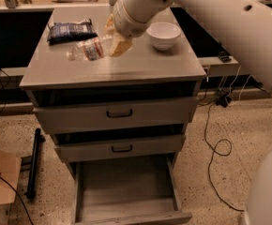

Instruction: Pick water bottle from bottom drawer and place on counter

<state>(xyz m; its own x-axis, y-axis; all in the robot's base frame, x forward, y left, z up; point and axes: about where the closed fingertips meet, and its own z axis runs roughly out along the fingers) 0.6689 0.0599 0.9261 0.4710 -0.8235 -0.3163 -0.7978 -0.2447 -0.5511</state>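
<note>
The water bottle (pixel 90 49), clear with a white cap and a red-and-white label, lies sideways in the air just above the counter (pixel 126 68), cap pointing left. My gripper (pixel 116 41) is shut on the bottle's base end, its tan fingers (pixel 122 45) around it, at the end of the large white arm that comes in from the upper right. The bottom drawer (pixel 126 191) is pulled open below and holds nothing I can see.
A white bowl (pixel 163 34) stands on the counter's right rear. A dark snack bag (pixel 70 31) lies at its left rear. Two upper drawers with black handles (pixel 119 113) are shut. A cardboard box (pixel 0 182) and cables lie on the floor.
</note>
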